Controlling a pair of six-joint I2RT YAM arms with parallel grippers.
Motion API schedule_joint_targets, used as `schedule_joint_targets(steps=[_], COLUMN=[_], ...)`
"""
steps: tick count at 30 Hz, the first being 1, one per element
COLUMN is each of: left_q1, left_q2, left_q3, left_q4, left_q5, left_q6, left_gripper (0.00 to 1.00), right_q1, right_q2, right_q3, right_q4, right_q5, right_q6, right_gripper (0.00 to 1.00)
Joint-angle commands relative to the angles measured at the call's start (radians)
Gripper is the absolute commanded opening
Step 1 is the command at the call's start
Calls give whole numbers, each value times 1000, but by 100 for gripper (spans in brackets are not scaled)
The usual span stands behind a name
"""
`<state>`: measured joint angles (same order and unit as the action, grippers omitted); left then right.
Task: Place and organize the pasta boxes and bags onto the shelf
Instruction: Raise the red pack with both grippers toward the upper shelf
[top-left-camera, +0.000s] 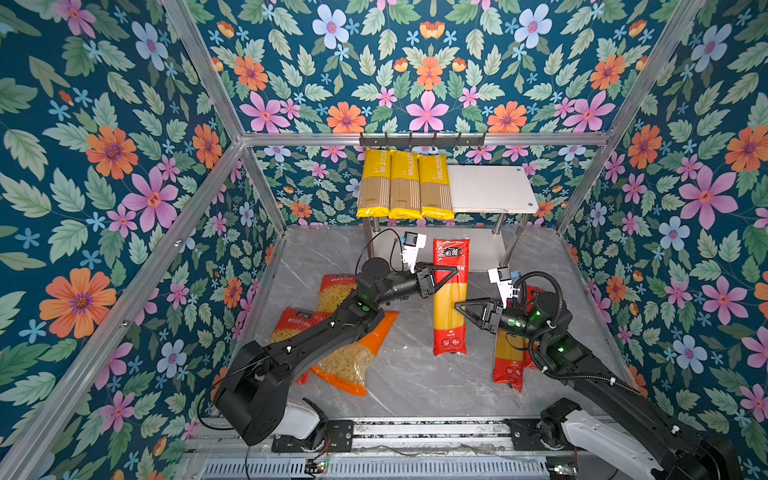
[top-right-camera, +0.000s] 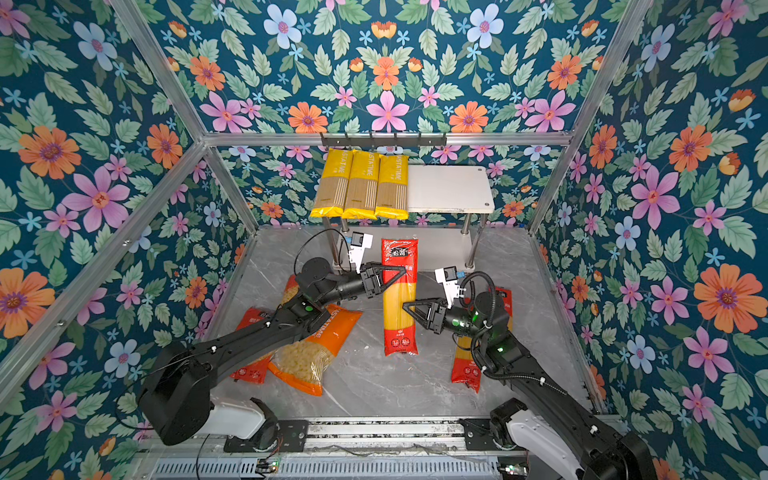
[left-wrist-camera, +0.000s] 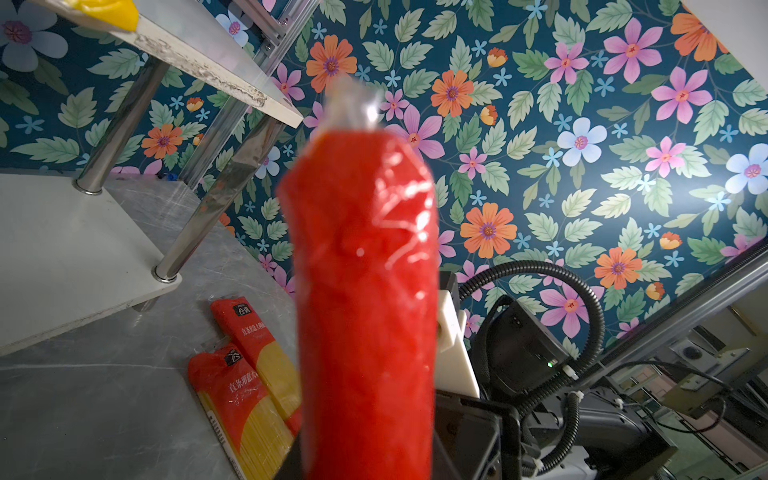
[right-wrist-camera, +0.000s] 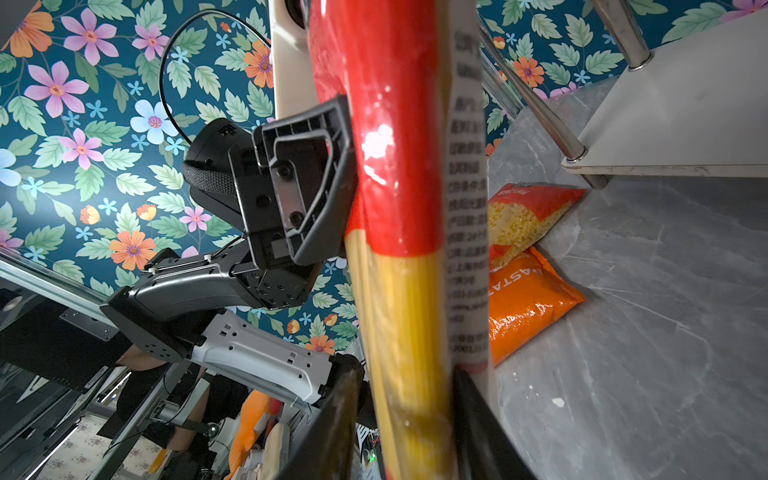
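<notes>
A long red spaghetti pack (top-left-camera: 451, 291) (top-right-camera: 400, 299) hangs lengthwise above the floor in front of the shelf (top-left-camera: 490, 189). My left gripper (top-left-camera: 453, 272) is shut on its upper red part (left-wrist-camera: 365, 270). My right gripper (top-left-camera: 459, 307) straddles the yellow middle (right-wrist-camera: 399, 291) with its jaws open; one finger stands clear of the pack. Three yellow PASTATIME packs (top-left-camera: 405, 187) lie side by side on the left of the shelf's top board. Two more red spaghetti packs (top-left-camera: 509, 357) (left-wrist-camera: 245, 374) lie on the floor under my right arm.
An orange macaroni bag (top-left-camera: 353, 357) and two red macaroni bags (top-left-camera: 332, 291) (top-left-camera: 291, 324) lie on the floor under my left arm. The shelf's lower board (top-left-camera: 486, 249) is bare where it shows. A black hook rail (top-left-camera: 422, 140) runs above the shelf.
</notes>
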<state>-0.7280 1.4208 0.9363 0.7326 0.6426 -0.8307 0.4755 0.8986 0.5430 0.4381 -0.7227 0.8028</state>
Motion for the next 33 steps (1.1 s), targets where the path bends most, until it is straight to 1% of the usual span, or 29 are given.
schedule_joint_targets(steps=[1, 6, 9, 12, 14, 16, 20, 25, 29, 33], left_q1=[-2, -6, -19, -37, -55, -71, -81, -83, -86, -87], left_q2=[-21, -37, -53, -72, -88, -104, -111, -104, -107, -121], left_q3=[1, -8, -15, -31, -42, -48, -51, -47, -24, -32], left_q4=[92, 86, 68, 58, 51, 38, 15, 49, 34, 27], left_q5=[-31, -42, -45, -52, -59, -66, -87, -96, -104, -116], left_q6=[-5, 10, 42, 84, 124, 156, 180, 147, 153, 153], left_gripper=[0, 0, 0, 0, 0, 0, 0, 0, 0, 0], right_q1=[3, 2, 2, 3, 3, 3, 2, 3, 2, 2], right_q2=[-2, -1, 0, 5, 0, -7, -1, -2, -15, -18], right_q3=[-3, -9, -11, -10, -14, -20, -6, -10, -12, -23], right_q4=[35, 33, 31, 33, 27, 23, 0, 9, -3, -5], right_q5=[-2, 6, 14, 20, 41, 57, 36, 37, 42, 49], right_q6=[9, 18, 22, 27, 27, 25, 7, 7, 1, -5], right_gripper=[43, 46, 51, 63, 75, 80, 81, 81, 81, 83])
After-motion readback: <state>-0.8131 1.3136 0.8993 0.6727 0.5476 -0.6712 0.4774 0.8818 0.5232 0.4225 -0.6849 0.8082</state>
